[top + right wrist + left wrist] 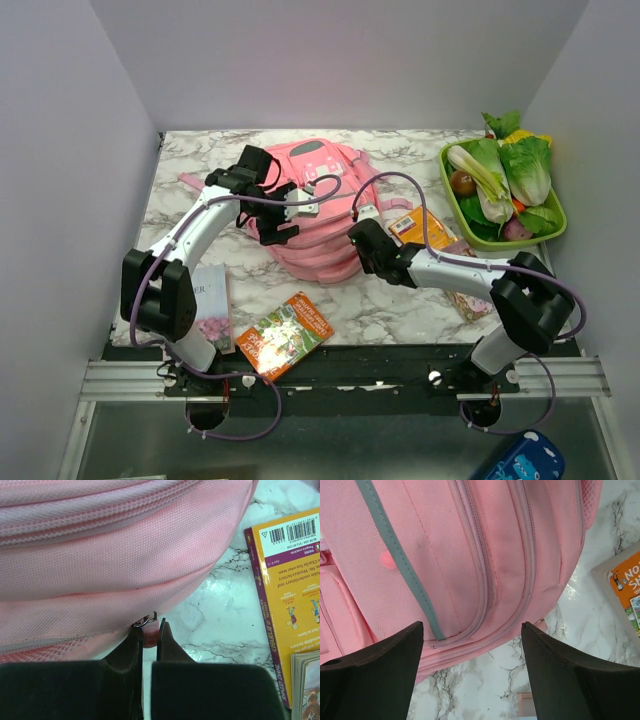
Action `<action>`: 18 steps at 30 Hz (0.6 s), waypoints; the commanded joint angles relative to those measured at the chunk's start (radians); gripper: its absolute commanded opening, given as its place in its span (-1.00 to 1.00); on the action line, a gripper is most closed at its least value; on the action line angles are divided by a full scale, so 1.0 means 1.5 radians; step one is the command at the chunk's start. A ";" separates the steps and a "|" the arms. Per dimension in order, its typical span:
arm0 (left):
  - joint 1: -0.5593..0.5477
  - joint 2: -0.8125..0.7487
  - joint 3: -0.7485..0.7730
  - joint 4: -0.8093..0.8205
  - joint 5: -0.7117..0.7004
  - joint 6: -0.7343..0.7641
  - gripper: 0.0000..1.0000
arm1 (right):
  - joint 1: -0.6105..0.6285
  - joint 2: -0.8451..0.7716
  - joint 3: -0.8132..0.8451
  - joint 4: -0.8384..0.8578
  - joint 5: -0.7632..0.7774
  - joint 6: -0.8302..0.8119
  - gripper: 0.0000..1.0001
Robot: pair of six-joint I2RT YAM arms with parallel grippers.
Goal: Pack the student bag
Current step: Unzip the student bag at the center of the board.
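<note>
Large pink student bag (335,252) lying flat near the middle of a marble table (400,300), white patch at its far end.

Left gripper (272,228) poised over the bag's left side. From the left wrist view, two dark fingers (380,670) spread wide with nothing between them. Below them, pink fabric, a grey-green stripe, curved zip lines and the bag's edge against the marble.

Right gripper (358,240) at the bag's right edge. From the right wrist view, jaws pinched together on a small pink zip pull (149,636), with its metal ring just at the bag's seam.

Around the bag:
- To its right, partly behind the right arm: a yellow paperback (292,595), back cover up, barcode showing.
- Farther right, at the table's edge: a green tray (505,243) heaped with leafy vegetables (520,175).
- Just nearer than the bag: an orange book with a flower cover (285,335), lying slantwise, apart from the bag.
- Nearer and to the left of the bag: a pale book (212,300), partly hidden by the left arm.
</note>
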 commanded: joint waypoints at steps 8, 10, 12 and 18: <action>-0.010 -0.013 -0.046 0.208 -0.011 -0.010 -0.06 | -0.004 -0.025 0.000 0.047 -0.073 -0.055 -0.99; -0.015 -0.013 -0.046 0.221 -0.003 -0.028 -0.14 | -0.005 -0.034 -0.007 0.058 -0.084 -0.064 -0.99; -0.020 -0.012 -0.048 0.212 0.002 -0.026 -0.22 | -0.005 -0.047 -0.010 0.063 -0.093 -0.082 -0.99; -0.025 -0.009 -0.025 0.167 0.024 -0.052 -0.99 | -0.009 -0.054 -0.005 0.076 -0.075 -0.108 -0.99</action>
